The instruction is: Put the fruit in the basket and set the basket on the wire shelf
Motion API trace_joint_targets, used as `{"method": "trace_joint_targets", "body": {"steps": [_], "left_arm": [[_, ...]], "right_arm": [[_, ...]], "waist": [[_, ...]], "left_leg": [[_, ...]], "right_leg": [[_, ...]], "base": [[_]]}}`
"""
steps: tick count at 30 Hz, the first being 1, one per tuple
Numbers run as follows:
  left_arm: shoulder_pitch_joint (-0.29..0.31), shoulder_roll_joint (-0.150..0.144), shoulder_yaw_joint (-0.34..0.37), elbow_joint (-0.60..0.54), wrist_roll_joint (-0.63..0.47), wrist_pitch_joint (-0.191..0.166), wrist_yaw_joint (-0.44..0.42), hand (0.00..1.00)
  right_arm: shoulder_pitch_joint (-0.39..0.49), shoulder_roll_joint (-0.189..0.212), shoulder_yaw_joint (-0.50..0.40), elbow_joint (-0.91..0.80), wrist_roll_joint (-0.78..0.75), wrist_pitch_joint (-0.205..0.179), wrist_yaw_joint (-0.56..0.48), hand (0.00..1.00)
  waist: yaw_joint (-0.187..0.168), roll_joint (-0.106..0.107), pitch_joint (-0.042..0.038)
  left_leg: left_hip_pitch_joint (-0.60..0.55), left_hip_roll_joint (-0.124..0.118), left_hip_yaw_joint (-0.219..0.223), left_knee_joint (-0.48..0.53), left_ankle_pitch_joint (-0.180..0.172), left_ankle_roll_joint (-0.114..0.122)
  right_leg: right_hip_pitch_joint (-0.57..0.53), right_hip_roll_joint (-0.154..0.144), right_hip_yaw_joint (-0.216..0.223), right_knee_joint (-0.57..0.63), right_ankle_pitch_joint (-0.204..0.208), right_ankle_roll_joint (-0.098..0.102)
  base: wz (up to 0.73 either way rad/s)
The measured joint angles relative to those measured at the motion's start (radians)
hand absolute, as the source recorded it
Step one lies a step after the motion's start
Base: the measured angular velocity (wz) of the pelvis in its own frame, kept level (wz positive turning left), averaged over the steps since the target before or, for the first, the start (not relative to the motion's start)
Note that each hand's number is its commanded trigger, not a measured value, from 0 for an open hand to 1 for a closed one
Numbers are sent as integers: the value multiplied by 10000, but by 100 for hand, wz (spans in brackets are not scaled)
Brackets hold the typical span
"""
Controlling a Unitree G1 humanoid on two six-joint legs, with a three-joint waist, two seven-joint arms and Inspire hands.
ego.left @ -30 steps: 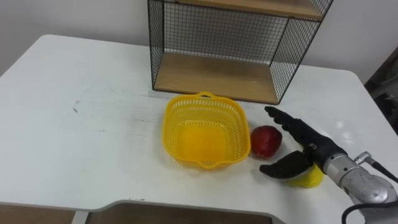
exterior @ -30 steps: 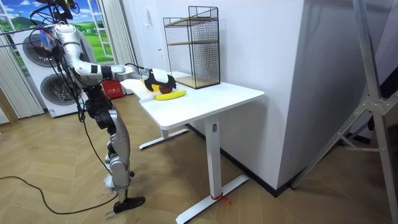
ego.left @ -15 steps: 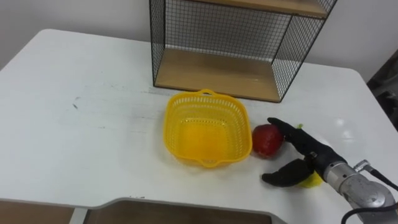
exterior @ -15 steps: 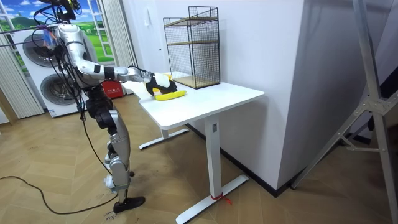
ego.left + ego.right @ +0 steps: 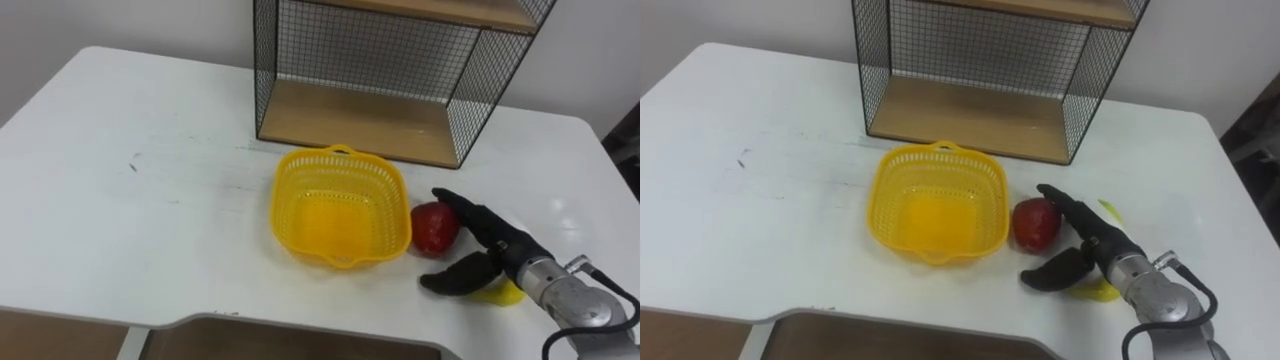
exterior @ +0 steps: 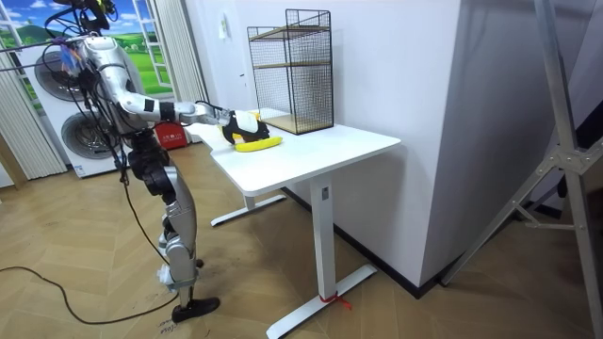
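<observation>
Reaching over the near right part of the white table (image 5: 130, 200), the right hand (image 5: 500, 250) lies open, fingers straight and thumb spread. Its fingers run just beside the right side of the red fruit (image 5: 433, 227), and a yellow fruit (image 5: 503, 292) lies partly under the palm. Both fruits sit on the table, right of the yellow basket (image 5: 285, 210). Beyond the basket stands the wire shelf (image 5: 360, 120).

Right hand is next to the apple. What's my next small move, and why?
Probably close the right hand around the apple: its fingers lie straight along the apple's right side, thumb spread below, gripping nothing, and the basket beside it is empty.
</observation>
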Motion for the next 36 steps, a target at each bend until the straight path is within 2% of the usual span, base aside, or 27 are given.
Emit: {"method": "trace_joint_targets", "body": {"steps": [2,3,4,5,8,16,30,36], "left_arm": [[6,-3,1,-1,3,114,-89,0],[5,-5,1,0,3,144,-119,0],[6,-10,0,-1,4,161,-166,0],[10,-24,-1,-1,6,162,-176,0],[9,-50,0,-1,11,162,-182,0],[10,-55,0,1,51,163,-198,0],[23,-60,0,8,52,165,-206,0],[30,-58,39,23,52,193,-200,0]], "right_arm": [[-5,24,-3,4,3,13,-100,1],[-11,24,-5,4,3,15,-114,61],[-26,24,-6,23,4,15,-166,86],[-69,24,-7,77,4,14,-202,100],[-183,36,-7,224,-12,15,-460,100],[-808,66,4,853,-15,75,-953,100],[-806,140,43,869,5,85,-942,100],[-785,145,41,868,26,85,-958,100]], "waist": [[-2,22,-14],[-4,31,-19],[-5,54,-33],[-7,81,-51],[-7,135,-83],[11,129,-89],[14,93,-71],[-6,-2,-70]], "left_leg": [[-42,-1,-32,68,0,0],[-56,-1,-42,100,0,0],[-79,-1,-61,114,0,0],[-86,-1,-68,119,1,0],[-84,-1,-75,127,1,0],[-85,-2,-87,115,1,0],[-123,-4,-103,108,0,-1],[-126,-4,-113,107,0,-1]], "right_leg": [[-17,0,-34,0,2,-3],[-22,1,-43,1,3,-5],[-27,3,-56,2,5,-8],[-29,3,-60,6,7,-11],[-19,3,-64,12,8,-12],[-7,3,-81,-3,7,-12],[-12,2,-101,-32,6,-10],[-11,2,-111,-39,5,-10]], "base": [[3],[4],[3],[0],[0],[0],[0],[0]]}}
